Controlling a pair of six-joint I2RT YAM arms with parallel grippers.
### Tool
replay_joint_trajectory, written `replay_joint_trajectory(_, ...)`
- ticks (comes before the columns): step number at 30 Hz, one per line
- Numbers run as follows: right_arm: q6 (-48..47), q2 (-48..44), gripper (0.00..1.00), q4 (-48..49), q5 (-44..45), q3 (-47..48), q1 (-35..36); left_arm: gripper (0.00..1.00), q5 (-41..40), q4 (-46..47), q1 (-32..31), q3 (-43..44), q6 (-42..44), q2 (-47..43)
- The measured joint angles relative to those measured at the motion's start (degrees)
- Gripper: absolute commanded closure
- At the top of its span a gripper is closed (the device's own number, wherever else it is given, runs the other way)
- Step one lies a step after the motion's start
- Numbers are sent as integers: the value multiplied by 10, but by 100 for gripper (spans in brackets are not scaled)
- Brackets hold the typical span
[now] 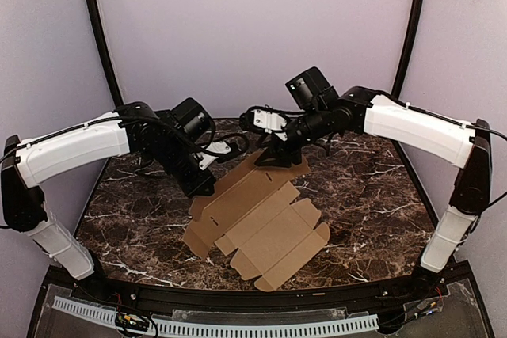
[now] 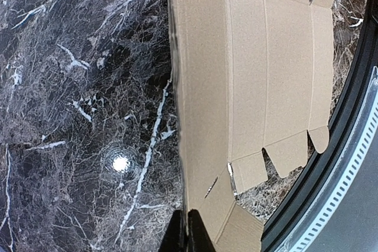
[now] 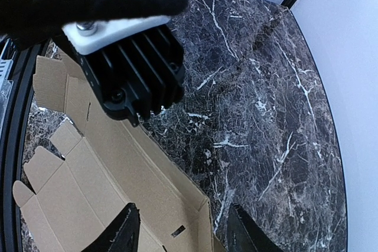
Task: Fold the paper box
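Observation:
The paper box is a flat tan die-cut sheet lying on the dark marble table, with its far long panel tilted up. At the sheet's left far edge, my left gripper is shut on the raised panel; in the left wrist view the box runs its edge straight in between the closed gripper. My right gripper hangs over the far right corner. In the right wrist view that gripper stands open, its fingers either side of the box corner without touching it.
The left arm's black wrist body fills the upper left of the right wrist view, close to the right gripper. A black rail with a white toothed strip borders the near table edge. Pale walls and black posts enclose the back.

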Motion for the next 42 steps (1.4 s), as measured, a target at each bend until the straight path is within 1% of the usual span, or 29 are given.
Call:
replay_joint_trajectory(2, 2, 2, 55, 0, -2, -3, -2, 99, 0, 3, -1, -5, 1, -2)
replay_joint_trajectory(6, 2, 4, 63, 0, -2, -9, -5, 99, 1, 9, -3, -11, 3, -10)
replay_joint_trajectory(8, 3, 4, 73, 1, -2, -12, -8, 99, 2, 11, -5, -11, 4, -14)
replay_joint_trajectory(10, 1, 4, 79, 0, -3, -13, -11, 99, 2, 12, -7, -12, 6, -18)
replay_joint_trajectory(13, 5, 4, 96, 1, -4, -15, -13, 99, 3, 16, -11, -13, 9, -19)
replay_joint_trajectory(14, 6, 4, 100, 2, -4, -17, -13, 99, 4, 18, -12, -14, 10, -19)
replay_joint_trajectory(18, 4, 4, 100, 5, -4, -23, -13, 99, 4, 19, -15, -14, 12, -20)
replay_joint_trajectory(19, 4, 3, 100, 6, -5, -24, -13, 91, 4, 19, -15, -15, 12, -21)
replay_joint_trajectory(20, 4, 2, 100, 9, -5, -27, -13, 75, 3, 19, -15, -16, 12, -23)
replay_joint_trajectory(21, 4, 0, 100, 12, -6, -31, -13, 66, 0, 20, -15, -16, 12, -24)
replay_joint_trajectory(22, 4, -4, 100, 12, -6, -36, -13, 45, -5, 23, -15, -16, 11, -26)
replay_joint_trajectory(23, 4, -9, 100, 13, -6, -42, -13, 36, -10, 27, -15, -16, 10, -30)
replay_joint_trajectory(24, 4, -14, 100, 14, -6, -48, -13, 23, -17, 32, -15, -16, 10, -35)
replay_joint_trajectory(25, 4, -21, 100, 14, -4, -54, -13, 18, -27, 37, -15, -16, 5, -40)
replay_joint_trajectory(26, 5, -27, 100, 14, -1, -60, -13, 10, -35, 43, -15, -16, 3, -47)
replay_joint_trajectory(28, 9, -43, 100, 15, 10, -69, -13, 4, -56, 56, -15, -16, -4, -64)
replay_joint_trajectory(30, 19, -59, 100, 17, 23, -74, -14, 2, -81, 75, -15, -17, -17, -88)
replay_joint_trajectory(36, 90, -111, 100, 39, 74, -85, -32, 1, -146, 144, -16, -48, -73, -183)
replay_joint_trajectory(38, 118, -138, 100, 58, 92, -105, -39, 1, -157, 174, -16, -79, -97, -213)
replay_joint_trajectory(42, 196, -207, 100, 100, 125, -174, -48, 1, -156, 237, -16, -184, -153, -278)
